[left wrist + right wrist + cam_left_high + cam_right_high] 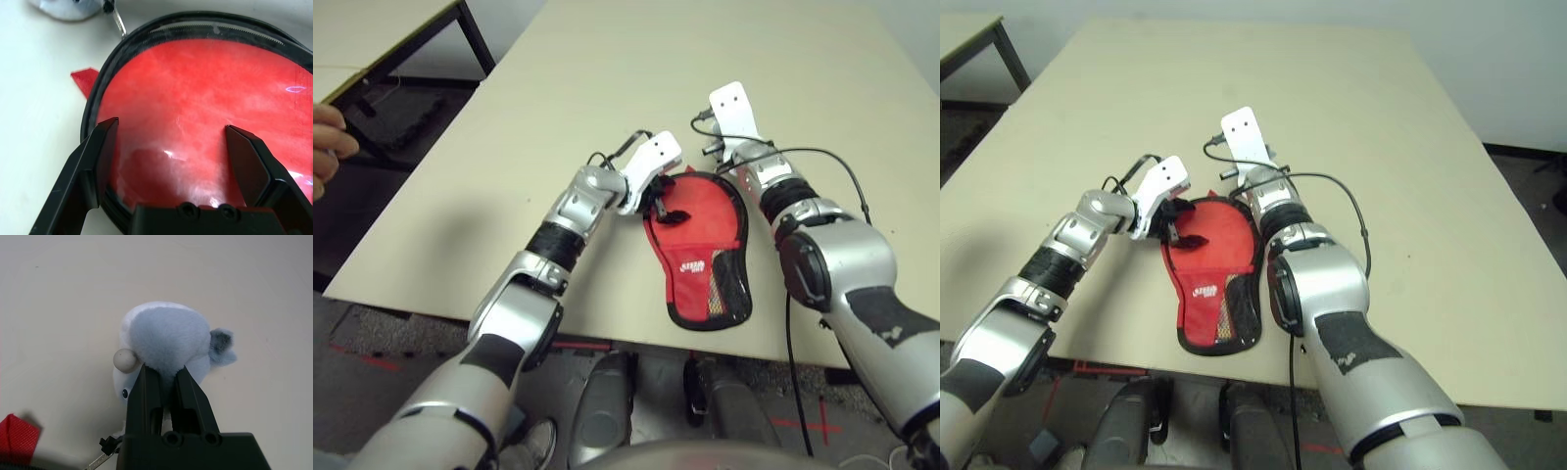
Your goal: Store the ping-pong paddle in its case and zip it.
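Just beside case: plush toy.

my right gripper holds a grey-white plush toy. the case lies between both arms; my left gripper hangs over it. the table beyond and to either side lies bare.
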You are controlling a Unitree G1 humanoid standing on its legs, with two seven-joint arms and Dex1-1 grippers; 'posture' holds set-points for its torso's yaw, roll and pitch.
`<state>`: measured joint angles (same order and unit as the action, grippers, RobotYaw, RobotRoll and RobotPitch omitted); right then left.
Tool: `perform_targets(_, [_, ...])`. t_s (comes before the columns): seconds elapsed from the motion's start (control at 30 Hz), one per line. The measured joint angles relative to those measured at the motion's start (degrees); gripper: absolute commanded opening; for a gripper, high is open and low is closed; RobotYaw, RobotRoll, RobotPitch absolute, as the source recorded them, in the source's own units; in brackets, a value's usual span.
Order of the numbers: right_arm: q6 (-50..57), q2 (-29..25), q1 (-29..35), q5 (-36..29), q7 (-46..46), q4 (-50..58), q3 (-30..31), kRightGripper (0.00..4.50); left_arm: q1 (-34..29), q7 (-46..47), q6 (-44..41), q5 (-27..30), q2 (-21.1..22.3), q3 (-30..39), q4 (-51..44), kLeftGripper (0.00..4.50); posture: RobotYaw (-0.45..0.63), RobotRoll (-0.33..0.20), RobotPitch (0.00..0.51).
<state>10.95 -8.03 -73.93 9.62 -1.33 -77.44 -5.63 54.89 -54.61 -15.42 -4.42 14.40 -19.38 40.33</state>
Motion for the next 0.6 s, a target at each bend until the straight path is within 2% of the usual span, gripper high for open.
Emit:
perform_targets(0.2, [-1.5,0.0,1.4,-2.4,-3.4,0.4,-2.4,0.07,1.7,-0.2,2.3,-1.9,-2.0,-0.1,4.9,4.50,0.11,0.000,0.165])
perform_targets(0.6, [-2.8,0.6,5.8,-7.5,-10.5,6.0,-4.9,0.07,1.8,-0.1,3.3,-4.1,-3.1,-0.1,5.3,4.50,0.06,0.000,0.171])
